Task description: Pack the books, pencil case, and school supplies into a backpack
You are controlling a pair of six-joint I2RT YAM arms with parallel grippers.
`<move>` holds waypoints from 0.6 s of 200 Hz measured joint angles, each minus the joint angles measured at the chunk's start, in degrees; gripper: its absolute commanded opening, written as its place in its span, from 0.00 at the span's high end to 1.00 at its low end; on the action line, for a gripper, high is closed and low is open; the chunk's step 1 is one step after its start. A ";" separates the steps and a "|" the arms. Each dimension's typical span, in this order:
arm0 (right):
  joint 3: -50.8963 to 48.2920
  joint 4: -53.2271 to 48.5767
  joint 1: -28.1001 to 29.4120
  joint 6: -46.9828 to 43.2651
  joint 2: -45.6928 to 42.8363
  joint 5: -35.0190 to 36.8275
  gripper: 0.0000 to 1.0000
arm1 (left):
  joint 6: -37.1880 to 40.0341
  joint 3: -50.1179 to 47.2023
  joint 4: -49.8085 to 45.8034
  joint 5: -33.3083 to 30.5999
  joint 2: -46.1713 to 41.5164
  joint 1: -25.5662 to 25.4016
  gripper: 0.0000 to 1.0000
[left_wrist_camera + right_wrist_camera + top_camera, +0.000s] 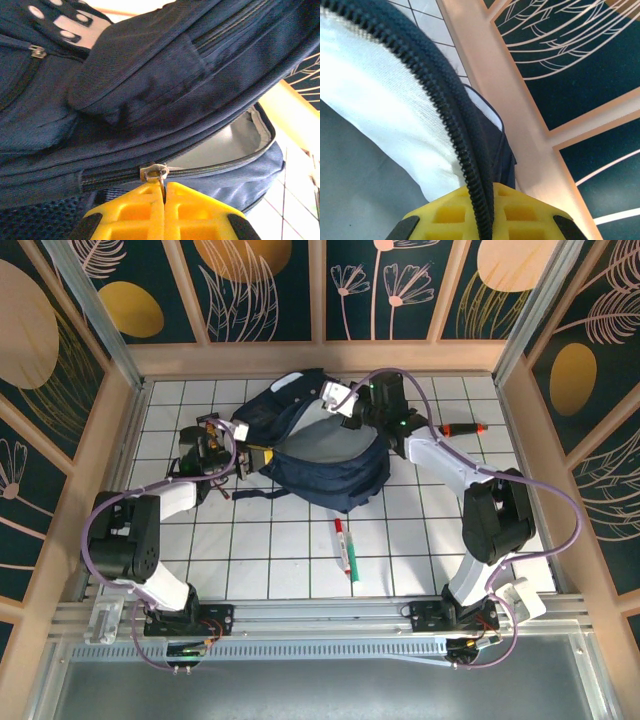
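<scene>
1. Navy cloth spreads over the far half of the white, grid-lined bench [280, 550]. It is a large dark navy fabric backpack [330, 480] with pale reflective strips. The backpack lies on its side, its main compartment gaping and its pale grey lining [325, 440] on show.
2. The left pincer [252, 454] meets the backpack at its left end. In the left wrist view its yellow fingertips [200, 207] are pressed together with no gap. They nip the small metal zip pull [154, 172], which sits where the closed stretch of the main zip gives way to the open mouth.
3. The right pincer [352, 420] has the upper rim of the opening, at the backpack's far right side. In the right wrist view its yellow fingers [445, 212] are clamped tight on the black zip teeth [440, 110], which run down between them. White lining [370, 90] lies to one side of the teeth and navy cloth to the other.
4. Two slim marker pens [345, 548], one red and white, the other green, lie side by side on the bench. They are on the near side of the backpack and apart from it, between the two arm bases. The red cap points toward the backpack.
5. A red-and-black handled tool [462, 428] lies on the bench to the right of the backpack, just beyond the right arm.
</scene>
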 measured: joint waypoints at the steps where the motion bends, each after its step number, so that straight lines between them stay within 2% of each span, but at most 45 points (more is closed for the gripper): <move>1: -0.11 0.13 0.00 -0.04 0.00 -0.02 1.00 | 0.07 0.00 -0.17 0.00 -0.04 -0.07 1.00; 38: -8.24 4.48 -0.17 -3.21 -4.11 -2.89 1.00 | 0.48 0.11 -1.62 1.36 -0.50 -2.56 1.00; 83: -9.27 4.09 -0.42 -6.16 -5.62 -3.85 1.00 | -0.87 4.28 -3.08 1.84 -0.48 -6.99 1.00; 109: -9.27 3.41 -0.68 -6.32 -6.45 -3.80 0.93 | -2.67 5.68 -3.58 0.96 -0.48 -9.81 1.00; 120: -9.27 2.78 -0.76 -5.86 -6.97 -3.80 0.85 | -3.28 5.68 -3.58 0.37 -0.48 -11.15 1.00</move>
